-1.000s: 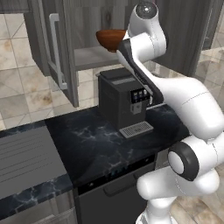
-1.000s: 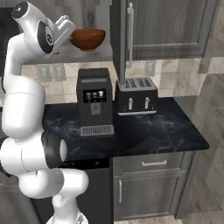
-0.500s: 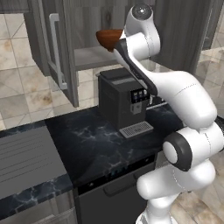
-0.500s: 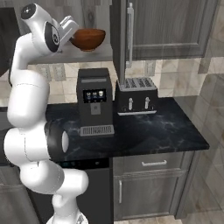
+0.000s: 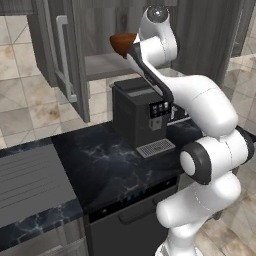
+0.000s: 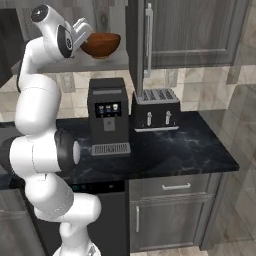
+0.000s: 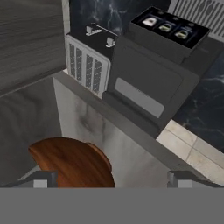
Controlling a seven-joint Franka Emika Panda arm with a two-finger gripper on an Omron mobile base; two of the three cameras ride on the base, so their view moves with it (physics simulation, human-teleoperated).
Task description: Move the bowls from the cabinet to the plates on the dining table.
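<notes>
A dark brown wood-like bowl (image 5: 121,42) (image 6: 101,44) stands upright on the bottom shelf (image 5: 102,65) of the dark wood-grain cabinet (image 6: 192,30), whose left door (image 5: 62,60) is swung open. My gripper (image 7: 113,180) hovers right over the shelf, open. The bowl (image 7: 74,164) lies between and just beyond its fingertips (image 7: 43,179), nearer the left one, and nothing is held. From the right base view the hand (image 6: 82,30) sits at the bowl's left rim. The plates and the dining table are out of view.
A black coffee machine (image 5: 142,120) (image 6: 107,115) stands on the black marble counter (image 5: 100,165) directly under the shelf, with a dark toaster (image 6: 155,109) to its right. A grey ribbed drainboard (image 5: 30,185) lies at the left. The closed cabinet door has a silver bar handle (image 6: 148,40).
The arm's elbow and lower links have swung in closer to the base. The hand stays by the brown bowl with its jaws open, and the bowl has not moved.
</notes>
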